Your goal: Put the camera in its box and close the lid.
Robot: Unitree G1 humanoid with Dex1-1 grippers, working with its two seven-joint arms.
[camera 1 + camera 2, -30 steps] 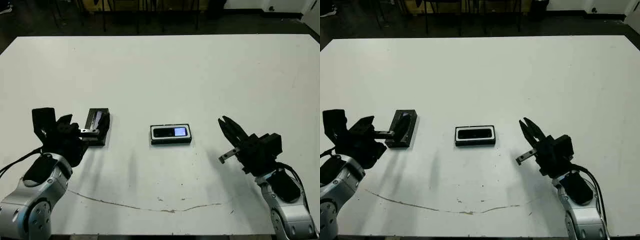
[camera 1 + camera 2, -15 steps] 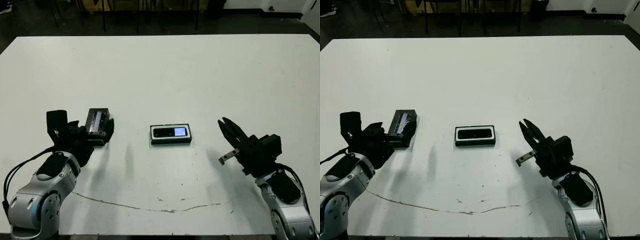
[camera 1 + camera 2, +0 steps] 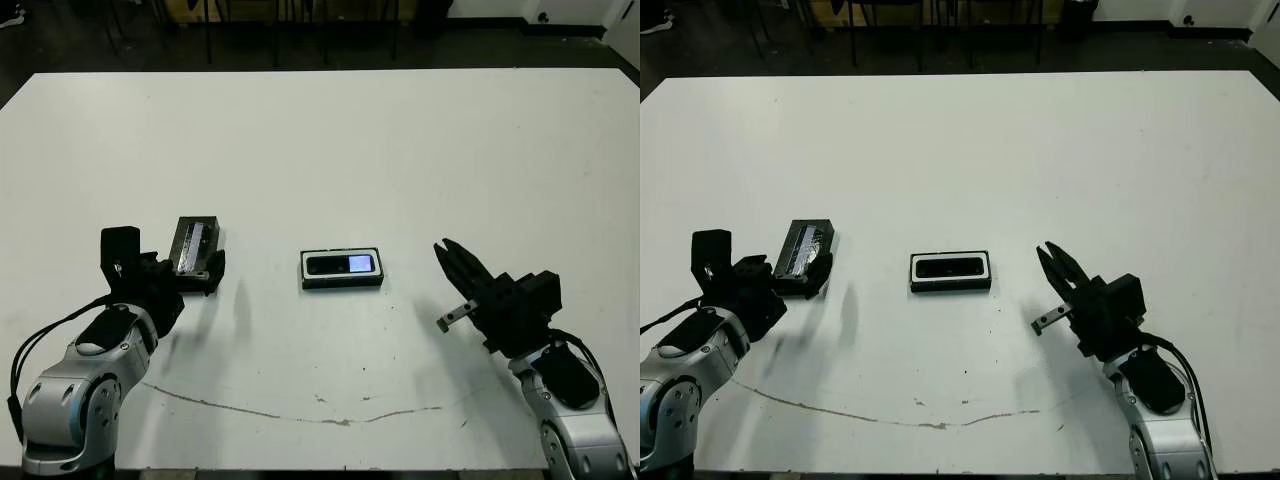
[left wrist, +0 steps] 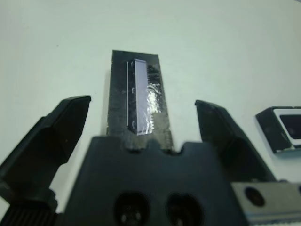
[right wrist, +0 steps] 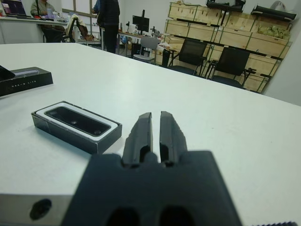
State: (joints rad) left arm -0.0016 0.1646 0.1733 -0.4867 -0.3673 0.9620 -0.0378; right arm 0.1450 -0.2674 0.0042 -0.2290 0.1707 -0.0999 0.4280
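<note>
Lining up on the lid (image 4: 137,101) looks like the step here: the left gripper (image 4: 141,127) has its fingers spread wide, and the lid lies on the table (image 3: 320,150) just ahead of them, lengthwise between the two tips, not touched yet. The camera (image 3: 341,264) already sits in the box (image 3: 341,281), off to that gripper's right and well apart from it. The right gripper (image 5: 155,127) waits with fingers pressed together, the box ahead and a bit to its left. To do this well, I'd slide the left fingers further along both long sides so they grab mid-length, squeeze evenly, and lift level so the lid doesn't twist before it goes over the box.
</note>
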